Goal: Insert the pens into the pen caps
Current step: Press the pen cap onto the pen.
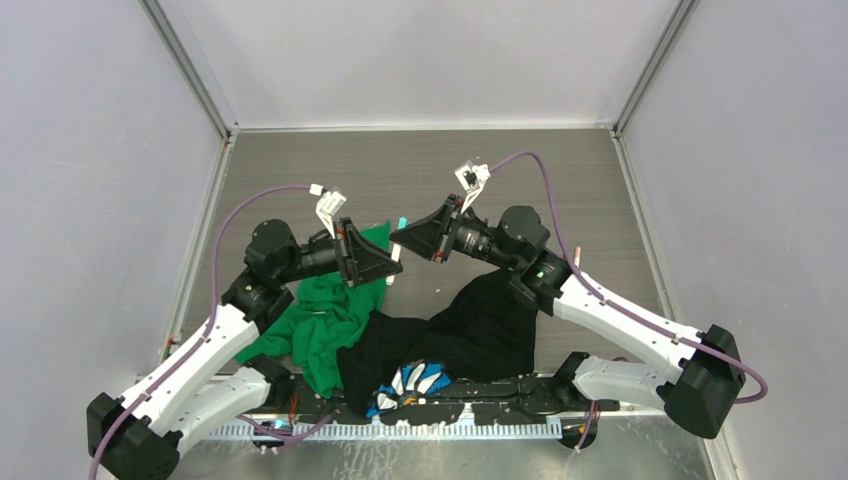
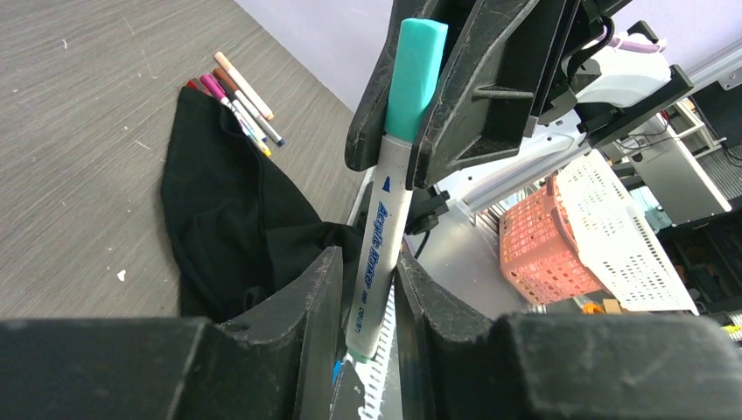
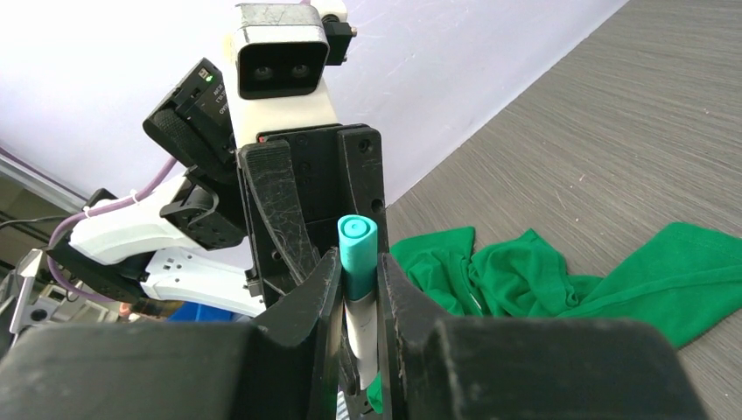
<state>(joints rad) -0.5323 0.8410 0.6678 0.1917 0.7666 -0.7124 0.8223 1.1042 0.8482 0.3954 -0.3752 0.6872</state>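
One white-barrelled pen [image 2: 382, 227] with blue print stands upright between my two grippers, above the cloths [image 1: 397, 252]. A teal pen cap [image 2: 415, 79] sits on its upper end. My left gripper [image 2: 367, 289] is shut on the lower barrel, with the pen's teal butt end poking out below the fingers. My right gripper [image 3: 357, 289] is shut on the teal cap [image 3: 357, 254], and the white barrel [image 3: 360, 328] runs down between its jaws. The two grippers meet nearly tip to tip [image 1: 398, 250]. Several more pens [image 2: 241, 105] lie side by side on the table beyond the black cloth.
A crumpled green cloth [image 1: 330, 320] lies under the left arm and a black cloth [image 1: 485, 330] under the right one. A blue-and-white item [image 1: 415, 380] rests at the near edge. Off the table stand an orange basket [image 2: 538, 236] and a white basket [image 2: 621, 232].
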